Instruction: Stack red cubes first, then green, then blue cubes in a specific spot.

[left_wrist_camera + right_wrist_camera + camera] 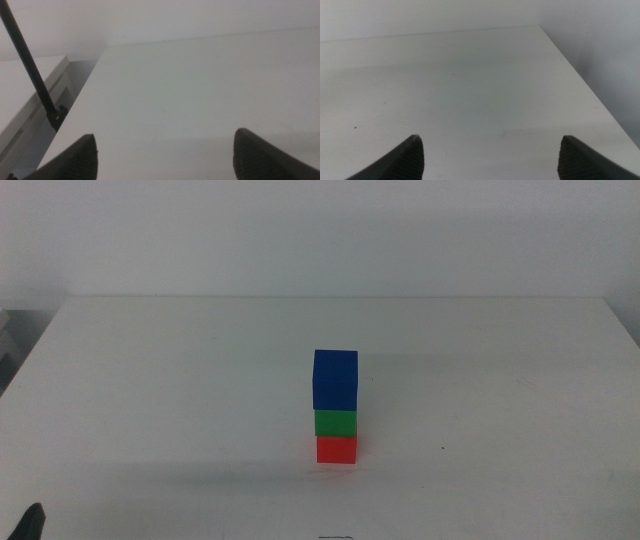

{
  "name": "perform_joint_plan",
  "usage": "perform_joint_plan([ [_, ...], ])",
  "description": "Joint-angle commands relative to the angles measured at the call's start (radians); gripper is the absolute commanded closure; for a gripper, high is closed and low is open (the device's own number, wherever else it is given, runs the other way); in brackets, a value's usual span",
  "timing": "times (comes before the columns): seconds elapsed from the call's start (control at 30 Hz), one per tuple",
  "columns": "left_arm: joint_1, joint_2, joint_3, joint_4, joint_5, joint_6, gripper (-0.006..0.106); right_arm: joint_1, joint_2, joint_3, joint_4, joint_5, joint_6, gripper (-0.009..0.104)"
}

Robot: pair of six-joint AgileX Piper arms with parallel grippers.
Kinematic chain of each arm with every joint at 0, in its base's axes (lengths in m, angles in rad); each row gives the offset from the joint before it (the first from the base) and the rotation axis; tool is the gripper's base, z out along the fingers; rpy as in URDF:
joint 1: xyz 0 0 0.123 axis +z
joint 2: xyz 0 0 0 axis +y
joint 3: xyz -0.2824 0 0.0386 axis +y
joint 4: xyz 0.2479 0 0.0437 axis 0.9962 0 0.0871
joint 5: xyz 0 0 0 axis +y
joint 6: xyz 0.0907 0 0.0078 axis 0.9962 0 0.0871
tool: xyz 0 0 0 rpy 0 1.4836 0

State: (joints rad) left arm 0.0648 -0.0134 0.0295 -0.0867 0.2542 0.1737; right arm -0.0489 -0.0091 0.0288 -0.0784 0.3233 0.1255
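The stack is judged complete: the red cube [337, 450] lies lowest, the green cube [336, 424] on it, the blue cube [335, 380] topmost, near the counter [150, 380] centre. The left claw [165, 157] and right claw [490, 157] are spread wide, empty, over bare counter.

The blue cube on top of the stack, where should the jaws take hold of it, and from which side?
Probably from straight above, closing on two opposite vertical faces of the blue cube. It sits upright on the green cube, so a sideways approach risks toppling the stack.
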Motion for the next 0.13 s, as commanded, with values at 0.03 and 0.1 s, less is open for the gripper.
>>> perform_joint_plan([
  [0.03, -0.005, -0.02, -0.005, -0.005, -0.089, -0.014, 0.008, -0.006, -0.023, -0.018, -0.013, -0.075, -0.01, 0.02],
  [0.1, -0.005, -0.02, -0.005, -0.004, -0.089, -0.014, 0.008, -0.006, -0.023, -0.018, -0.013, -0.075, -0.01, 0.02],
])
